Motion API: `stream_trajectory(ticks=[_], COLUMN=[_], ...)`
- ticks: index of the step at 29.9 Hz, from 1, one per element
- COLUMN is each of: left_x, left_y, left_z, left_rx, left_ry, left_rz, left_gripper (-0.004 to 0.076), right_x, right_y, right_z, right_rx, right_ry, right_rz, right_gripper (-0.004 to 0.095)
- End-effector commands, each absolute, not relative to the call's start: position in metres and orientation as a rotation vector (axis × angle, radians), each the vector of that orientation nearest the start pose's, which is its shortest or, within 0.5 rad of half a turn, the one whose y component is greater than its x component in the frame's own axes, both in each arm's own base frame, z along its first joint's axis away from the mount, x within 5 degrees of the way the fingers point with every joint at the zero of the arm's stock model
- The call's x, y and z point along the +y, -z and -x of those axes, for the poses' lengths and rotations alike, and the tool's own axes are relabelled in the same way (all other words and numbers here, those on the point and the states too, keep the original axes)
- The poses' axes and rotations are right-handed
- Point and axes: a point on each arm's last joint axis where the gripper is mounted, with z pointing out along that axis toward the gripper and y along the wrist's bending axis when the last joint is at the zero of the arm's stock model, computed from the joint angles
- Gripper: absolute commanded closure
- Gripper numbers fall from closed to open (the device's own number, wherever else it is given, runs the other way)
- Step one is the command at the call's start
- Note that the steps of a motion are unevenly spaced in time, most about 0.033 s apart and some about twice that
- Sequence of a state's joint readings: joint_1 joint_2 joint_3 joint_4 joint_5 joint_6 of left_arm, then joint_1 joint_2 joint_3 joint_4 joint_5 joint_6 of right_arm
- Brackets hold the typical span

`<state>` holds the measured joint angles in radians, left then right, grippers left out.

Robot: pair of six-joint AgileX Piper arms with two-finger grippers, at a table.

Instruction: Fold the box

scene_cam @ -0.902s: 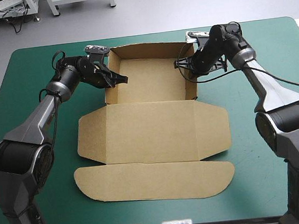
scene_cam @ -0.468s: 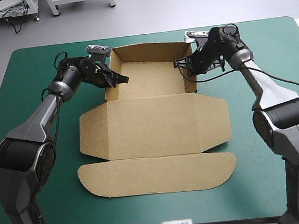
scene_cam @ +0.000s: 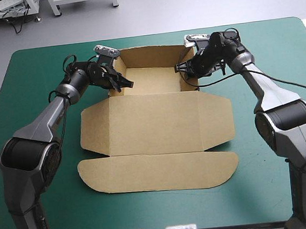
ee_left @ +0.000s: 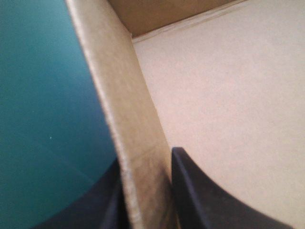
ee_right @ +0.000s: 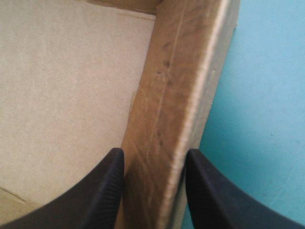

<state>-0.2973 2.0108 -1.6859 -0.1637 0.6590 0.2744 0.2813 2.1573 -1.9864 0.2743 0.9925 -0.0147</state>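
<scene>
High view: side walls of the box (scene_cam: 157,125) are between the opening jaws of the left gripper (scene_cam: 125,83) and right gripper (scene_cam: 181,68), seemingly to let them go.

one box (scene_cam: 157,127), one left gripper (scene_cam: 127,84), one right gripper (scene_cam: 180,68).

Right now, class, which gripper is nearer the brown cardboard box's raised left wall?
Left. The left gripper is opening around that left wall; the right gripper is opening around the opposite right wall.
</scene>
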Motion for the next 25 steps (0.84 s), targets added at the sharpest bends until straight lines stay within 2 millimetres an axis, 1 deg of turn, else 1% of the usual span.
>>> stream_trajectory(ticks=[1,3,4,6,13,16,22,25], left_x=[-0.157,-0.156,-0.156,-0.155,-0.153,-0.153,-0.151,-0.151], left_y=[-0.289,-0.291,-0.291,-0.293,-0.293,-0.294,-0.299,-0.304], left_z=[-0.438,-0.440,-0.441,-0.443,-0.443,-0.443,-0.441,-0.439], left_rx=[2.203,2.173,2.160,2.133,2.125,2.121,2.115,2.103], left_ry=[0.232,0.218,0.204,0.177,0.137,0.124,0.106,0.107], left_rz=[-0.553,-0.548,-0.553,-0.562,-0.587,-0.596,-0.610,-0.606], left_gripper=[0.0337,0.0234,0.0199,0.0172,0.0173,0.0173,0.0173,0.0173], right_x=[0.171,0.171,0.171,0.171,0.167,0.167,0.166,0.164], right_y=[-0.295,-0.297,-0.297,-0.299,-0.300,-0.300,-0.309,-0.318], right_z=[-0.455,-0.456,-0.457,-0.459,-0.463,-0.464,-0.462,-0.461], right_rx=[2.475,2.445,2.433,2.410,2.375,2.366,2.339,2.318], right_ry=[-0.577,-0.569,-0.568,-0.563,-0.493,-0.493,-0.477,-0.450], right_rz=[0.274,0.284,0.280,0.272,0.285,0.279,0.285,0.299], right_gripper=[0.0451,0.0449,0.0449,0.0449,0.0448,0.0449,0.0449,0.0449])
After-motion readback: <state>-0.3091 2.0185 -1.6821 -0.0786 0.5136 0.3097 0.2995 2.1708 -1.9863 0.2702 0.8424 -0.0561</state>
